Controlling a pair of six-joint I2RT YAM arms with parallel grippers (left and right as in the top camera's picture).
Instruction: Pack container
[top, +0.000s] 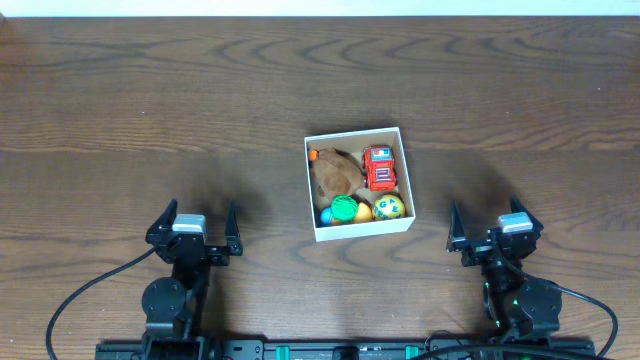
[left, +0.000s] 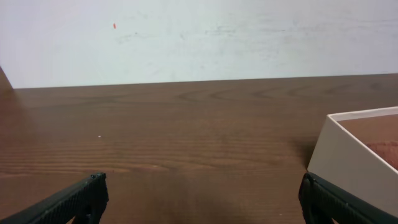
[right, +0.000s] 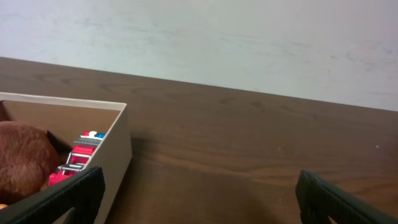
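The container (top: 404, 165) is a small white box with a tan inside, at the middle of the table. It holds a brown plush toy (top: 333, 174), a red toy truck (top: 379, 167), a green ball (top: 344, 208), a yellow ball (top: 389, 207) and small blue and orange pieces. My left gripper (top: 195, 222) is open and empty, near the front edge to the box's left. My right gripper (top: 495, 223) is open and empty to the box's right. The box's wall shows in the left wrist view (left: 339, 155) and in the right wrist view (right: 118, 149), with the truck (right: 78, 158) and plush (right: 22, 158).
The dark wooden table (top: 150, 100) ends at a white wall at the back (left: 199, 37). The arms' bases and cables sit along the front edge (top: 320, 345).
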